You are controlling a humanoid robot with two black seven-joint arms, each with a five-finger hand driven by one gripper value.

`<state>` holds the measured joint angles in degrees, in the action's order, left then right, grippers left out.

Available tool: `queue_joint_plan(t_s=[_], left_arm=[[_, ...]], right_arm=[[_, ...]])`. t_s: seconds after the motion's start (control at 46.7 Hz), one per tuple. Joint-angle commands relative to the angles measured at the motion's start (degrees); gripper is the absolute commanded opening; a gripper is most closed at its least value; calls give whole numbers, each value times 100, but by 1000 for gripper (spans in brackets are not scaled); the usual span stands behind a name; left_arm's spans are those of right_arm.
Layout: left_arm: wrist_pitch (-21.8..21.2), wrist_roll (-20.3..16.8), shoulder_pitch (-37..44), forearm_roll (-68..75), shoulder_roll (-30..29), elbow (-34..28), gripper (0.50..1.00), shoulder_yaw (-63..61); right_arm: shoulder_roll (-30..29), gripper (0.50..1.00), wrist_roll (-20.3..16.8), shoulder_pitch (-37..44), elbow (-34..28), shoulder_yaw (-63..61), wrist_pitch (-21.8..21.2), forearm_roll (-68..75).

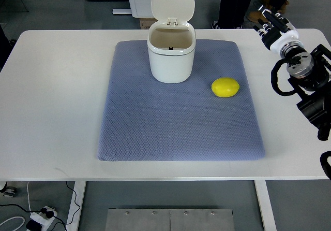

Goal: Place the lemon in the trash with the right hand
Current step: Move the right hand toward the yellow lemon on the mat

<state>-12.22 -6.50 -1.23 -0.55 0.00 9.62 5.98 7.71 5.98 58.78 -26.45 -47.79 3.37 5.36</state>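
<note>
- Top view: the lemon (225, 87) lies on the mat (176, 132), toward the counter's (57, 96) right edge, beside the open bin (171, 55).
- The right hand (274, 28) hovers at the far right corner, fingers (267, 16) apart, empty.
- Reaching hasn't begun; next it should swing inward and close on the lemon.

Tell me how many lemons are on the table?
1. The lemon lies on the grey mat, right of the open trash bin. The bin's inside is only partly visible.
</note>
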Motion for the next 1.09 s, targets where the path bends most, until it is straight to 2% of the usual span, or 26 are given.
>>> queue_joint_plan(t_s=[0.0, 0.428, 0.707, 1.071], left_arm=[[-8, 0, 8, 2, 0, -4, 1000, 0], [88, -18, 17, 46, 0, 22, 1000, -27], [80, -18, 26, 28, 0, 13, 1000, -18], [80, -18, 17, 28, 0, 14, 1000, -27]], right_arm=[[-15, 1000, 53, -6, 0, 6, 15, 0], [55, 1000, 53, -6, -105, 217, -64, -210], [590, 1000, 62, 266, -588, 1886, -55, -1099], [1504, 1000, 273, 573, -1731, 3864, 15, -1538]])
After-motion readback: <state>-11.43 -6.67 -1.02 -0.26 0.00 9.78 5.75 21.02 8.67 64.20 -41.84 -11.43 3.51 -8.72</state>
